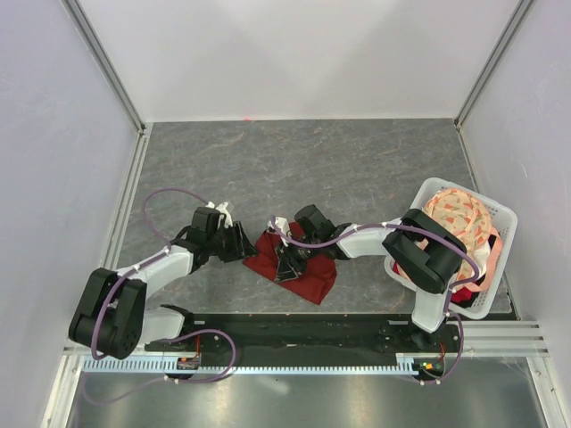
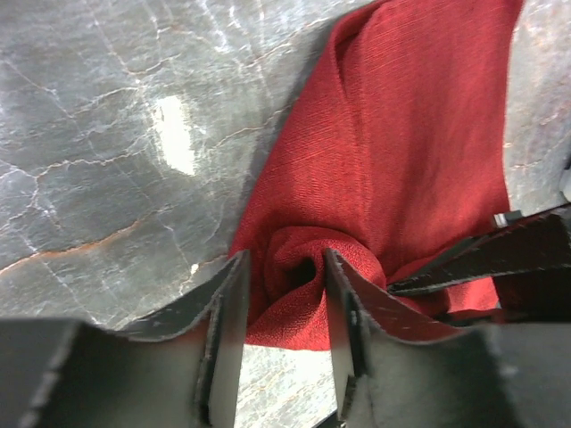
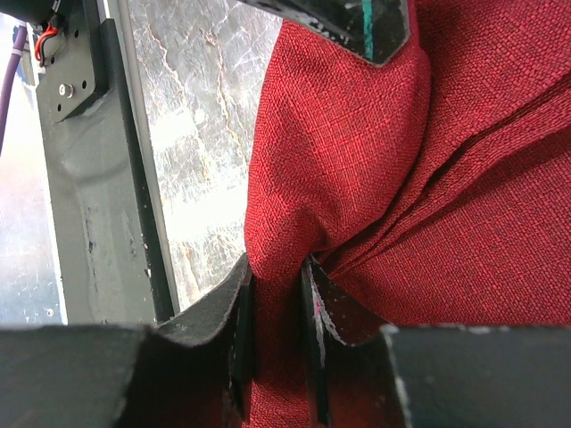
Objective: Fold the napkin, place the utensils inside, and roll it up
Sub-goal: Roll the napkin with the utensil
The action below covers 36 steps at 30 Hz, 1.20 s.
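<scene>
While R gripper [image 3: 277,272] pinches napkin [image 2: 401,134], L gripper [image 2: 285,260] clasps rolled end

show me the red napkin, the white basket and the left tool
red napkin [image 2: 419,134], left wrist view, flat middle of the cloth
white basket [image 1: 477,195], top external view, far rim
left tool [image 2: 285,260], left wrist view, midway between its fingertips

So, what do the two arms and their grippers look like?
Both arms, the left arm and the right arm, have white links and bulky black joints. A purple cable loops along each. The left gripper and right gripper have flat dark grey fingers with slanted tips.
</scene>
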Available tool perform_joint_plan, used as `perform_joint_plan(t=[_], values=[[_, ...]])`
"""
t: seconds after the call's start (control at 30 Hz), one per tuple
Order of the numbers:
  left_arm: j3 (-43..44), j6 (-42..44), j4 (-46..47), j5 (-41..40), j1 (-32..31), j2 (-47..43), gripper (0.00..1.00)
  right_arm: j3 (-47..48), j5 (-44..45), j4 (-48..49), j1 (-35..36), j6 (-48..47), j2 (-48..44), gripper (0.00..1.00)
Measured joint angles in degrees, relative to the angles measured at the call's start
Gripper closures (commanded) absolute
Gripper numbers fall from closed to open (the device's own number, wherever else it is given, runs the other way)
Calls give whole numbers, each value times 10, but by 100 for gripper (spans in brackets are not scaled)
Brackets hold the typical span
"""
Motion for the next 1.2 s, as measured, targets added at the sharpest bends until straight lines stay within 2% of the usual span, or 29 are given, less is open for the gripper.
perform_joint_plan(t=[0.17,0.23,0.27,0.3,0.43,0.57,0.83,0.97,1.2], values=[[0,0,7,5,0,23,81,2,2,-3,0,2,0,75],[1,0,10,12,0,31,87,5,5,-9,0,3,0,64],[2,1,12,15,0,36,89,8,9,-16,0,4,-1,59],[4,1,12,17,0,41,90,10,13,-23,1,5,-2,51],[15,1,10,20,0,56,95,16,49,-70,5,8,-30,35],[27,1,8,30,-6,75,98,15,130,-145,5,14,-85,26],[41,1,0,35,-8,92,98,-25,249,-280,3,33,-210,19],[48,1,-4,35,-9,98,98,-32,277,-312,5,43,-221,15],[62,1,-24,33,-10,105,98,-32,350,-351,45,67,-245,14]])
